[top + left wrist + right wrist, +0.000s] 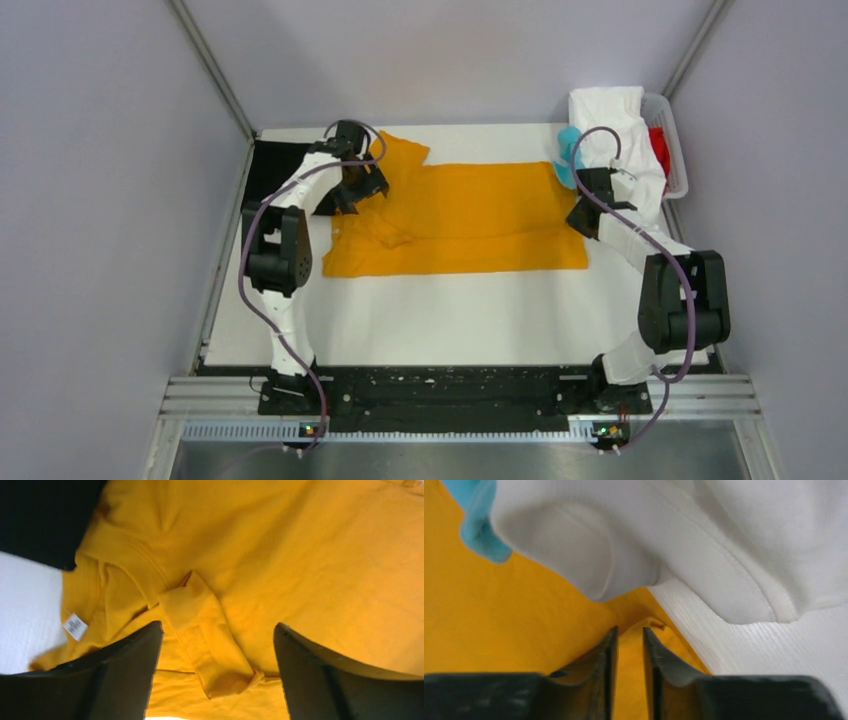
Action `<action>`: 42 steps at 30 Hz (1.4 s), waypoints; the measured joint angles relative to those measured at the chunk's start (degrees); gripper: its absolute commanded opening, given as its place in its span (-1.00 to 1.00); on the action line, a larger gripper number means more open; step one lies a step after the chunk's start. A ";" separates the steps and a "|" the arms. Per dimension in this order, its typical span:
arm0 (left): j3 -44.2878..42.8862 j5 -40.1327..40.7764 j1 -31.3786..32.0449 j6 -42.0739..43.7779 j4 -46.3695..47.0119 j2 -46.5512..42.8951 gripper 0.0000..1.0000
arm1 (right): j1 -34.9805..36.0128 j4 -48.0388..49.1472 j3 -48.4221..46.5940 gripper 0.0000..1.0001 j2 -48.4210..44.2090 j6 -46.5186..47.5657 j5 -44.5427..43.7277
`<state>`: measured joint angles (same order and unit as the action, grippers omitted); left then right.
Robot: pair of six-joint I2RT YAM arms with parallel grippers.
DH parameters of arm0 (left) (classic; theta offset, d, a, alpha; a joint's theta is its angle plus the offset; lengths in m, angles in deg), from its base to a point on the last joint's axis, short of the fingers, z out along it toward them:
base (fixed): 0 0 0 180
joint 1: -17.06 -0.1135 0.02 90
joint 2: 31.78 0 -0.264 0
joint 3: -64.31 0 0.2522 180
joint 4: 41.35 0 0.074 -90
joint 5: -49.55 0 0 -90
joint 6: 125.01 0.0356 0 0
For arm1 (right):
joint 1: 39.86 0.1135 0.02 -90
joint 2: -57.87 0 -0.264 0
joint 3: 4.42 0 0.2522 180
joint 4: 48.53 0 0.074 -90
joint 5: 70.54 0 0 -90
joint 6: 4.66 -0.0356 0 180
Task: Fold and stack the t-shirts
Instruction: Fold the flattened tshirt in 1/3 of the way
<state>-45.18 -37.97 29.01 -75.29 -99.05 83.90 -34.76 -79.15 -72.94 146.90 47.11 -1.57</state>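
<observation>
- My white table top [450, 320] takes up the middle of the overhead view; up close its surface has a fine ribbed texture.
- My white slatted plastic basket [681, 150] sits at the table's far right corner.
- Plain pale grey walls [100, 200] close in my workspace on the left, right and far sides.
- Aluminium posts [215, 70] run up the far corners.
- A black mounting plate [450, 385] lies along the near edge, with a ribbed aluminium rail [450, 430] just in front of it.
</observation>
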 measured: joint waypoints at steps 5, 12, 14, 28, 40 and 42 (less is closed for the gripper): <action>-5.35 -0.52 -1.11 -0.07 -1.68 3.06 0.98 | -0.57 -0.46 -2.80 0.54 1.90 -0.87 -0.33; 7.02 -4.50 -1.38 -0.04 2.10 -5.18 0.97 | -0.31 -0.48 -2.54 0.97 0.74 2.36 3.34; 14.36 -6.36 -1.38 -0.07 3.72 -9.81 0.97 | 0.37 0.61 -0.74 0.97 -0.85 4.22 5.88; 32.79 -10.69 -1.70 -2.73 19.56 -14.86 0.97 | 9.31 13.09 10.71 0.96 -0.37 8.48 19.82; 58.86 -10.36 -1.20 -10.60 21.68 -40.28 0.97 | 10.71 1.97 26.73 0.94 -23.39 2.84 22.86; 61.96 -10.34 -1.01 -12.02 18.84 -45.13 0.97 | 11.17 -2.89 28.63 0.94 -28.48 0.72 23.74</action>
<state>16.79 -48.31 28.00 -87.31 -80.21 38.76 -23.59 -82.04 -44.31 118.42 47.83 22.16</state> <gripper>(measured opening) 0.986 0.970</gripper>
